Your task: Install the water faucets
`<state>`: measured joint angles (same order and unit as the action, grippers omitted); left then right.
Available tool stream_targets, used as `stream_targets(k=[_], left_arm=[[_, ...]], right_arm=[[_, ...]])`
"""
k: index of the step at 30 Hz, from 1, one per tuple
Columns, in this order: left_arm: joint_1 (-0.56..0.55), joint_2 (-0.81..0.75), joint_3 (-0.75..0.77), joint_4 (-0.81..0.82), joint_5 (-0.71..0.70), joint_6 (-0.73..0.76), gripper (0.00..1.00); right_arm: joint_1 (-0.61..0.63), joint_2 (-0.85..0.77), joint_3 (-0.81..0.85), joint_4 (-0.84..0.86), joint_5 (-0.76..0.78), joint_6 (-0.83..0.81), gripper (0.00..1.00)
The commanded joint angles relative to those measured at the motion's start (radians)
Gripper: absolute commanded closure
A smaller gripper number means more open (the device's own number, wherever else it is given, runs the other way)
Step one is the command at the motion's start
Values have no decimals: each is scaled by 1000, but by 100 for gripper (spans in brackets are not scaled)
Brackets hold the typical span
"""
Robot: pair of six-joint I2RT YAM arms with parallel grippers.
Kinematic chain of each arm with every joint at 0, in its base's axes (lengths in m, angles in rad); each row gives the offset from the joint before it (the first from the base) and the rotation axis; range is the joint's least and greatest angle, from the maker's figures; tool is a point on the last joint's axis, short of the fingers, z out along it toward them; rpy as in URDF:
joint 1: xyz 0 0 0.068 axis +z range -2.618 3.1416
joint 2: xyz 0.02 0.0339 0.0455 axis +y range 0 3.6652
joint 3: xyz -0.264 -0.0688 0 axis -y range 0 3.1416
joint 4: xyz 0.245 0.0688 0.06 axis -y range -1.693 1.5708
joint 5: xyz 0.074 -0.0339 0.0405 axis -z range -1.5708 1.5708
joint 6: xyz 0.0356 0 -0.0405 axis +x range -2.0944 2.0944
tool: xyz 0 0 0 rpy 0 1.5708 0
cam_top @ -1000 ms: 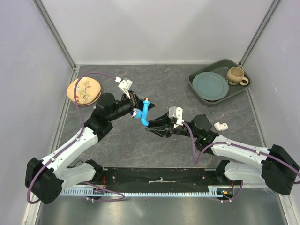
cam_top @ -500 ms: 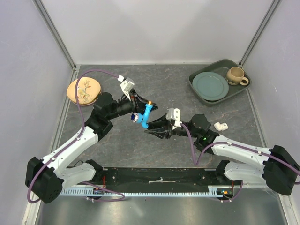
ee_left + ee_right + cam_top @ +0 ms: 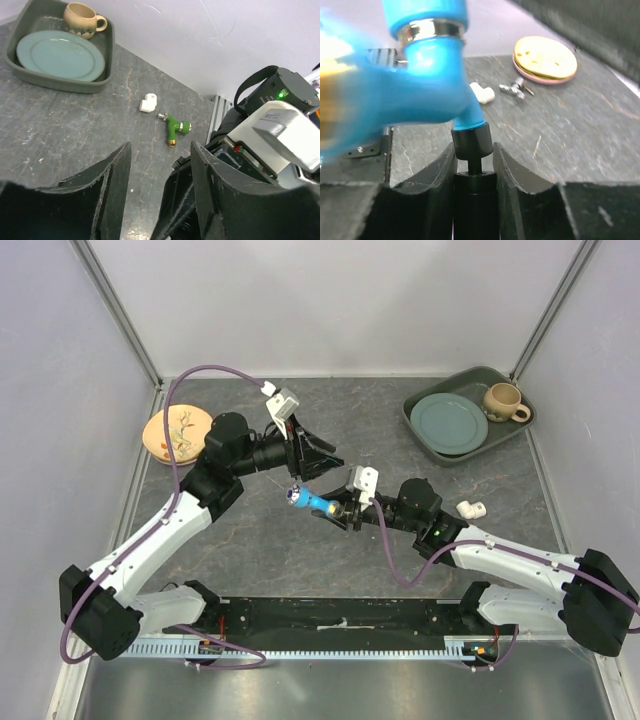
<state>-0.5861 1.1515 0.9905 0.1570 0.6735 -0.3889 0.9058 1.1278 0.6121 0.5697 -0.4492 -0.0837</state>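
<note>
The right gripper [image 3: 337,509] holds the blue faucet [image 3: 311,503] above the middle of the tabletop [image 3: 250,540], jaws clamped on its black end piece. The left gripper [image 3: 318,462] hovers just beside it, jaws apart and empty. The green faucet [image 3: 175,128] lies on the tabletop near a white elbow piece [image 3: 148,103].

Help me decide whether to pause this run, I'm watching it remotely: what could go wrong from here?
The right gripper grips the blue faucet only at its black end piece, so the body could pivot or slip. The left gripper hangs open close beside it and might knock it. The green faucet lies loose near the right arm, which could sweep it.
</note>
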Motion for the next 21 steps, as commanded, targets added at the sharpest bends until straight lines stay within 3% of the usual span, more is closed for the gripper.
stream_targets(k=[1, 6, 10, 21], left_arm=[[-4, 10, 111, -190, -48, 122, 42], [-4, 33, 183, -350, -49, 199, 41], [-4, 11, 181, -385, -87, 222, 41], [-6, -223, 59, -419, -204, 99, 37]], right_arm=[[-7, -3, 43, -48, 102, -40, 100], [-7, -2, 44, -68, 164, -45, 100], [-7, 9, 48, -71, 196, -39, 100], [-56, -2, -17, 80, 273, 80, 100]])
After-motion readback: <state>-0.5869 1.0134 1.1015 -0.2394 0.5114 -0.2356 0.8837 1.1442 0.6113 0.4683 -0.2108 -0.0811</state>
